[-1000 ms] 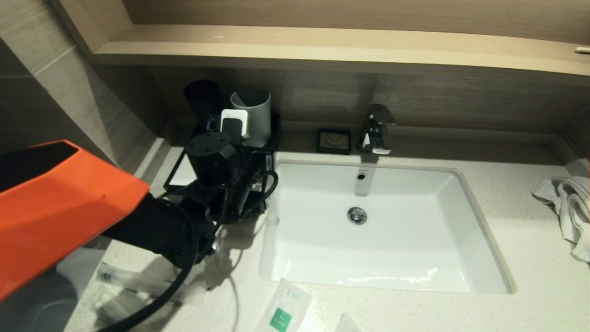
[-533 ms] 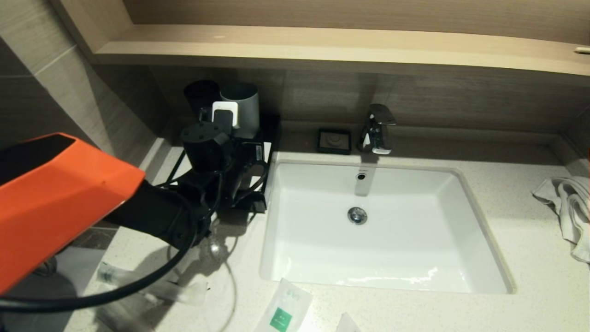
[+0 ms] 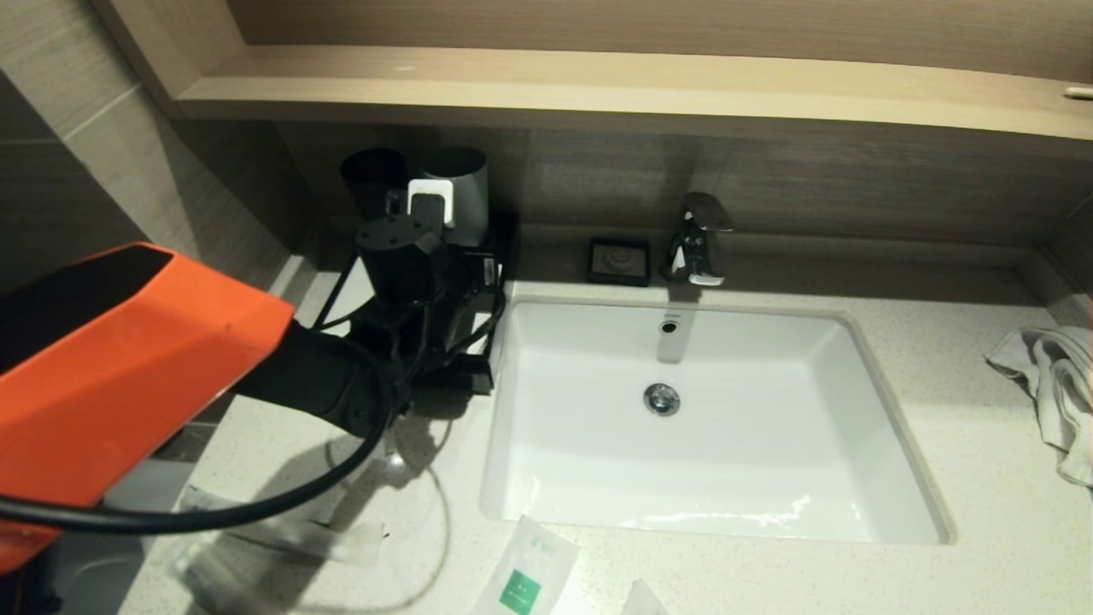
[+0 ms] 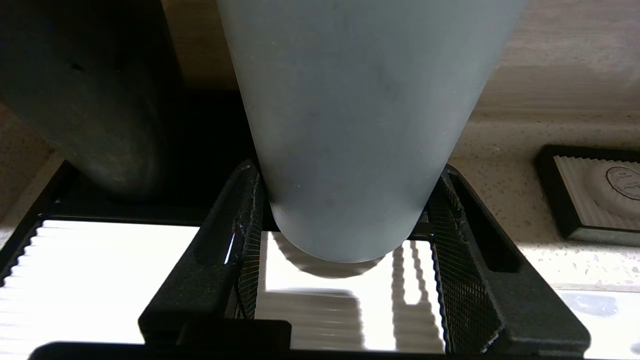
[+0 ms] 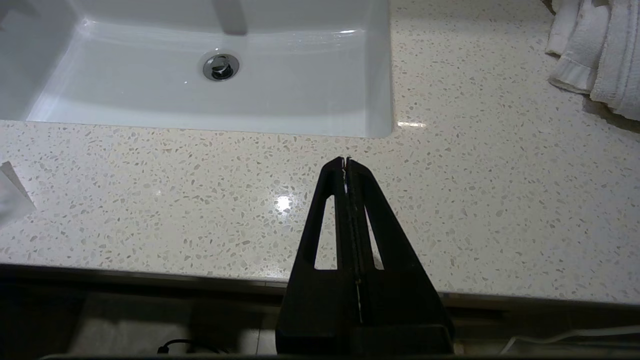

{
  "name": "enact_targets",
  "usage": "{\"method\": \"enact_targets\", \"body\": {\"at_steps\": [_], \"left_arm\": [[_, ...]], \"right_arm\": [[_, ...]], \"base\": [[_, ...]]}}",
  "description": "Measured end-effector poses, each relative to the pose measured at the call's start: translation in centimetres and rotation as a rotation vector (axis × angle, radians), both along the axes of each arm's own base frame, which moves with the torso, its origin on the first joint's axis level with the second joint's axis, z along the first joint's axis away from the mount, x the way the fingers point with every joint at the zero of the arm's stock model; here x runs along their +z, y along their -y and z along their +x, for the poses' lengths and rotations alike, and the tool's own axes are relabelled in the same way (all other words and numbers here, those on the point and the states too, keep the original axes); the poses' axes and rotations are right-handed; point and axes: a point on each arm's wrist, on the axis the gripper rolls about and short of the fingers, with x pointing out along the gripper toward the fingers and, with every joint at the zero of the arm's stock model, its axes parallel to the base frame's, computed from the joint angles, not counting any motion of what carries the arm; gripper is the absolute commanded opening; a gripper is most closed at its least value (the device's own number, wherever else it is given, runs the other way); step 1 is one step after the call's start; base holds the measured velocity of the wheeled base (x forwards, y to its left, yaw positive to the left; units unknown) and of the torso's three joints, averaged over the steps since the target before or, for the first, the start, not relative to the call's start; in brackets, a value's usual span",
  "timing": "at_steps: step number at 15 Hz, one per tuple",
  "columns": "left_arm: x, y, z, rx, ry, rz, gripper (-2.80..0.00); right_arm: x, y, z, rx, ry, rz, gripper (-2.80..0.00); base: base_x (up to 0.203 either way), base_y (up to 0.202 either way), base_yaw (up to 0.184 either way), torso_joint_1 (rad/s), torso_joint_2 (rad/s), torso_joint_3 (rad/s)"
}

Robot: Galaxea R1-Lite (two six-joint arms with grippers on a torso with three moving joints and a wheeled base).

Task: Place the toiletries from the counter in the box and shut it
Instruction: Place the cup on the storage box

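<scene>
Counter: speckled stone counter (image 3: 982,478) around a white sink (image 3: 709,418); tap (image 3: 700,237) at the back, towel (image 3: 1050,384) at the right edge of the head view.
Progress: you are early, by my reading; sachets (image 3: 525,572) lie at the bottom centre of the head view, clear wrapped items (image 3: 256,530) at lower left, none of them in any box; no lidded box shows plainly, and closing is not yet in reach.
Tray: black tray (image 4: 30,235) with a white ribbed liner, upper left of the head view beside the sink; whether this is the box, you cannot tell.
Cup: grey cup (image 4: 360,125) upright over the tray's back part, filling the upper centre of the left wrist view; its base seems just above the liner, a shadow under it, though contact is uncertain; a dark cup (image 3: 374,175) stands just beside it.
Left gripper: left gripper (image 4: 345,240) at the tray, its fingers (image 4: 240,235) spread to the cup's width, one on each side of the lower wall; touching or nearly so, so it looks to grip the cup.
Right gripper: right gripper (image 5: 346,165) parked well above the counter's front edge, lower centre of its own view; fingers pressed together on nothing.
Soap dish: soap dish (image 3: 619,260) near the tap, well apart from both grippers.
</scene>
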Motion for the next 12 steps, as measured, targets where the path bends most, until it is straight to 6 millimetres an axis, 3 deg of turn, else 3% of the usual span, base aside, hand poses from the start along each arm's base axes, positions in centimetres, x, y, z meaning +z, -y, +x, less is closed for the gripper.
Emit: {"method": "enact_targets", "body": {"at_steps": [12], "left_arm": [[0.3,0.6,2.7,0.019,0.027,-0.013,-2.80]], "right_arm": [[0.0,0.0,0.0,0.000,0.000,-0.001,-2.80]], "base": [[0.000,0.000,0.000,0.000,0.00,0.000]]}}
